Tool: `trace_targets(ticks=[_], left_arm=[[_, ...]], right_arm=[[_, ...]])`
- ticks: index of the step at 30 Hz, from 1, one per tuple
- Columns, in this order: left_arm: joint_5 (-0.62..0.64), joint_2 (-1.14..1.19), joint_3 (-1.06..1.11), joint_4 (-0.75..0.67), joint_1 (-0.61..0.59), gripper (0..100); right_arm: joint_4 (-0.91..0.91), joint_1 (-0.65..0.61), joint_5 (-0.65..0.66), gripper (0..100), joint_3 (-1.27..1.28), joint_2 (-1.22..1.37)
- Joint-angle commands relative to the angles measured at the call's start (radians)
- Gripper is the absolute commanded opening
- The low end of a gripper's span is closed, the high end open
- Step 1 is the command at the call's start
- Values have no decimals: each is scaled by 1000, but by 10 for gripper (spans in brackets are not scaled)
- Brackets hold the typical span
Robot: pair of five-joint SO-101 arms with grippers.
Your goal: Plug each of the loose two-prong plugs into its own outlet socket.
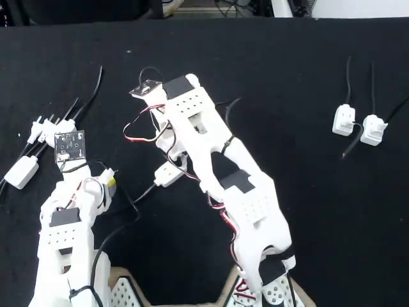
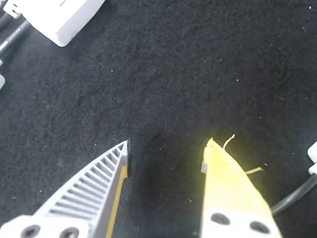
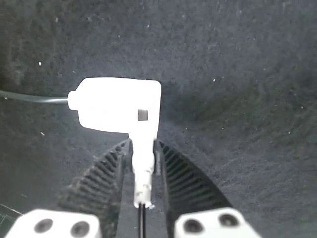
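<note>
Two white arms work over the black desk (image 1: pixel 287 77). The right tool (image 3: pixel 143 145) is clamped on a narrow white plug (image 3: pixel 142 171) that joins a wider socket block (image 3: pixel 119 104) near the desk's middle. The left tool (image 2: pixel 168 144) hangs with its fingers apart above bare cloth, near an outlet block (image 2: pixel 59 17) and the loose plugs (image 1: pixel 45 131) at the left.

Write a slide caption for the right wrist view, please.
Right gripper shut on a white plug over the black table.
</note>
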Motion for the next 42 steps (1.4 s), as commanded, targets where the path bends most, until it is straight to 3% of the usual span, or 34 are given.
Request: trace_targets(ticks=[1, 7, 17, 26, 34, 42], left_arm=[[9, -15, -12, -2, -10, 242], [9, -15, -12, -2, -10, 242], [9, -15, -12, -2, -10, 242], [9, -15, -12, 2, -12, 242], [9, -15, -12, 2, -16, 242], [9, -15, -12, 2, -13, 242]], right_arm=[[9, -15, 9, 11, -27, 33], [29, -8, -9, 10, -25, -47], [9, -32, -46, 10, 193, -306], [15, 74, 21, 10, 367, -400], [-334, 89, 23, 10, 845, -857], [-824, 180, 25, 11, 1392, -1147]])
